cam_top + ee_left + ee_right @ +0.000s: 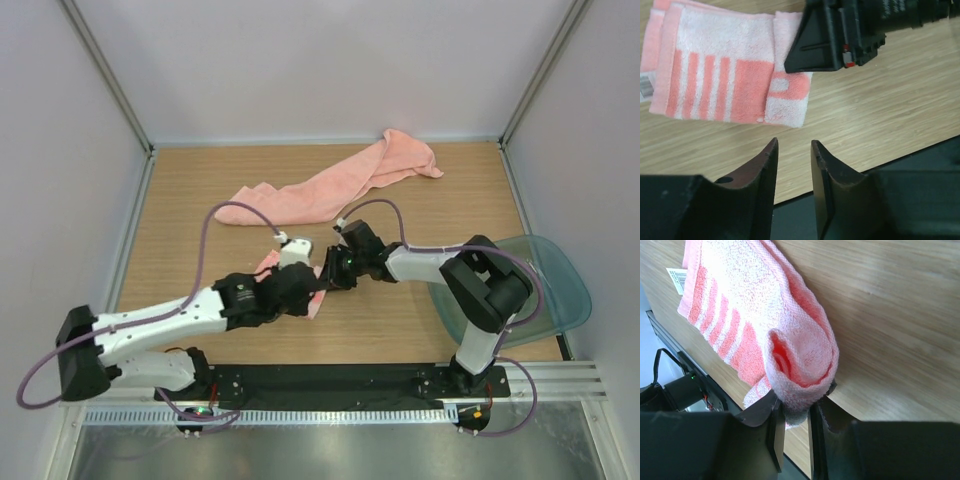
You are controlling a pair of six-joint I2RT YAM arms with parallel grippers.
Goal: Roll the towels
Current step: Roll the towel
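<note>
The small striped towel (730, 75) lies flat on the wooden table, its pale stripes showing. Its near end is curled into a roll (800, 360). My right gripper (797, 410) is shut on that rolled end. In the top view the right gripper (333, 272) meets the left gripper (312, 290) over this towel (266, 263), which is mostly hidden beneath them. My left gripper (794, 147) is open and empty, hovering just in front of the towel's edge. The long plain towel (330, 185) lies loose and stretched out at the back of the table.
A translucent teal-grey tray (555, 290) sits at the right edge, behind the right arm's elbow. A white barcode label (677, 280) hangs off the striped towel's far corner. White walls enclose the table on three sides. A black base rail (340, 380) runs along the near edge.
</note>
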